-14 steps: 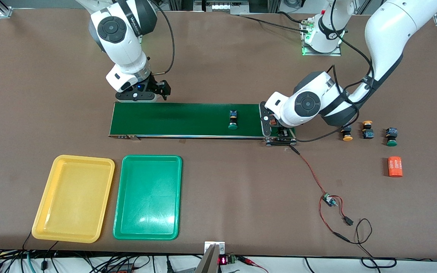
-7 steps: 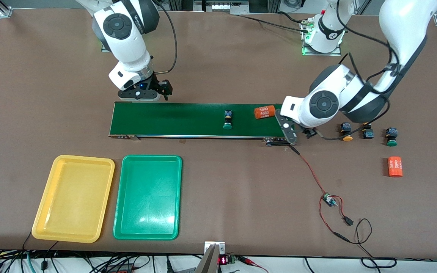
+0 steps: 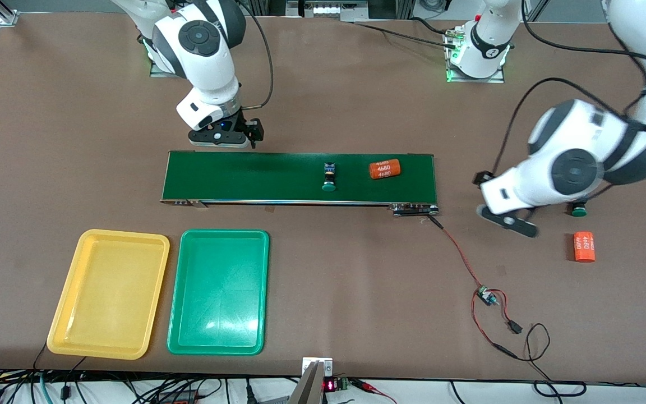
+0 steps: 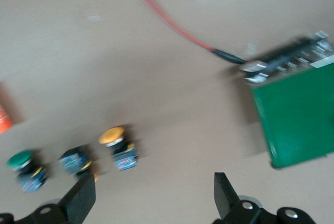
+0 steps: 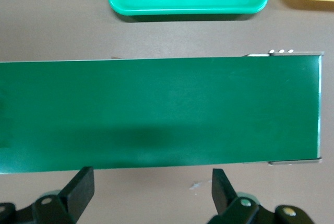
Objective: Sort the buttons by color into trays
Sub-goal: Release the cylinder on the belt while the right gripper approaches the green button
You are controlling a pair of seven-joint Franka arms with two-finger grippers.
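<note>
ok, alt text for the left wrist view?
Open left gripper over bare table, above three buttons in a row: green-capped button, a middle button with its cap hidden, yellow-capped button. The conveyor belt end and a red wire lie alongside.

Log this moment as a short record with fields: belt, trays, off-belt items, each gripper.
belt: carries a green button and an orange cylinder, side by side
trays: yellow tray and green tray hold nothing, nearer the camera than the belt
off belt: three buttons in a row at the left arm's end; second cylinder nearer the camera
left gripper: open, over the table beside the three buttons
right gripper: open, at the belt's edge farthest from the camera, holding nothing
</note>
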